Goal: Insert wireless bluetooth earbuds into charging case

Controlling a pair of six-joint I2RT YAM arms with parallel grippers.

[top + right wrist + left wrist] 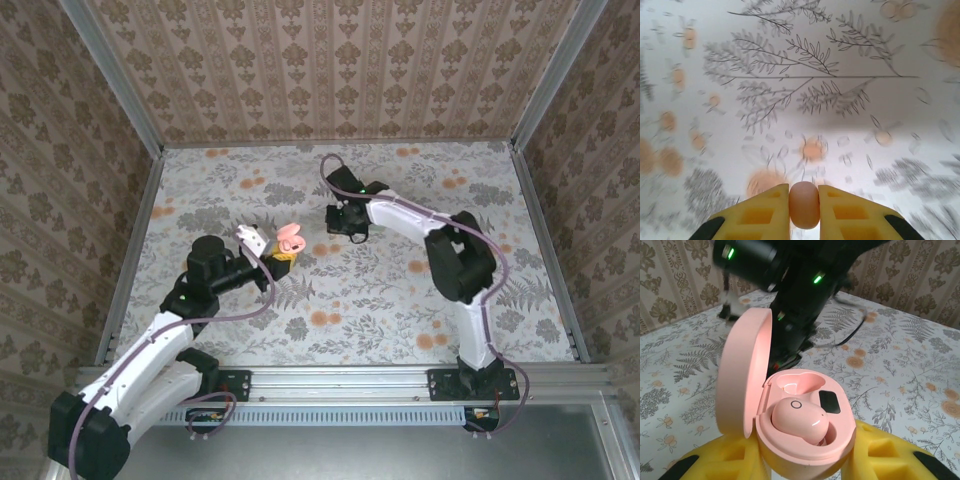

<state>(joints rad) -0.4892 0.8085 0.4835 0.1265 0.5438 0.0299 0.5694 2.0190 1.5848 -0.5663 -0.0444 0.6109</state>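
Observation:
My left gripper (281, 253) is shut on a pink oval charging case (291, 240), held up with its lid (742, 370) swung open to the left. In the left wrist view the yellow fingers (885, 450) clamp the case body (790, 460). One pink earbud (799, 420) sits in the near slot, and the far slot (797, 382) is bare. To the right of the case, my right gripper (352, 232) points down at the floral tabletop. Its yellow fingers (762, 212) are shut on a second pinkish earbud (804, 205), held just above the surface.
The right arm's black wrist (800, 285) hangs close behind the open case. Patterned walls and aluminium frame rails (130, 250) box in the floral tabletop (400, 300) on three sides. Printed orange dots are scattered over it.

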